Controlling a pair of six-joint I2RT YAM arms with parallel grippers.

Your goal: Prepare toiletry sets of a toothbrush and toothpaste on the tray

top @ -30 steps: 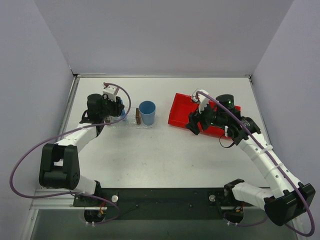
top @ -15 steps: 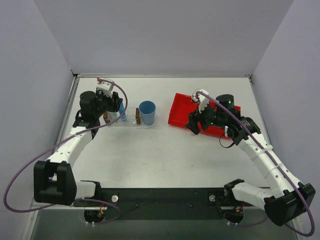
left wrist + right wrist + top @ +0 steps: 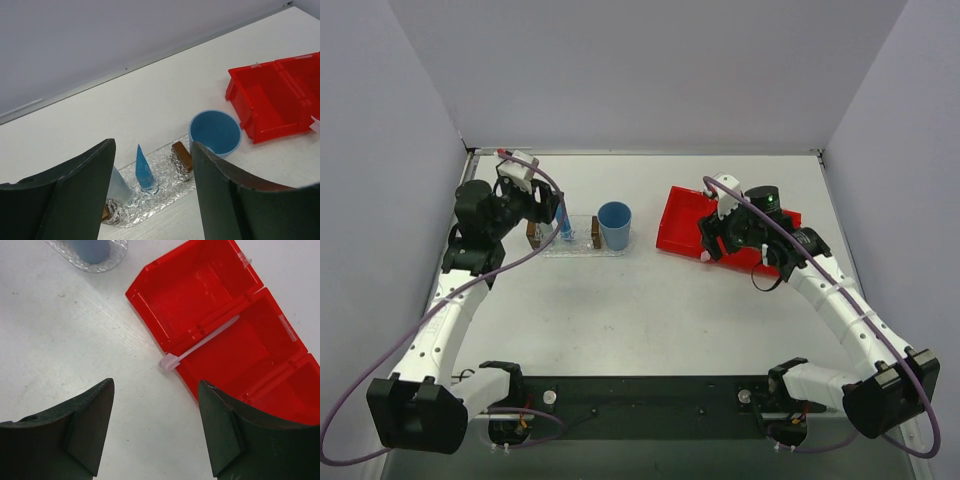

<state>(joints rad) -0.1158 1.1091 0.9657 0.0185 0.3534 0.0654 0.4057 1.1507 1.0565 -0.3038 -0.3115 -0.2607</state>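
hovering over the toothbrush [image 3: 202,342]: right fingers [image 3: 82,435], spread open, empty. toothbrush: lying over the wall of the red bin [image 3: 195,290], head out on the tabletop [image 3: 75,340], handle inside, just beside a divider. long axis diagonal, head toward the tray side, tail toward the bin's far corner. step in hand, by my reading: the pick-up. best done by turning the fingers across that axis and closing mid-handle, clear of the wall. left fingers [image 3: 75,190]: open, empty, above the tray [image 3: 165,165], where the blue toothpaste [image 3: 144,170] and a white-grey tube [image 3: 119,185] stand upright.
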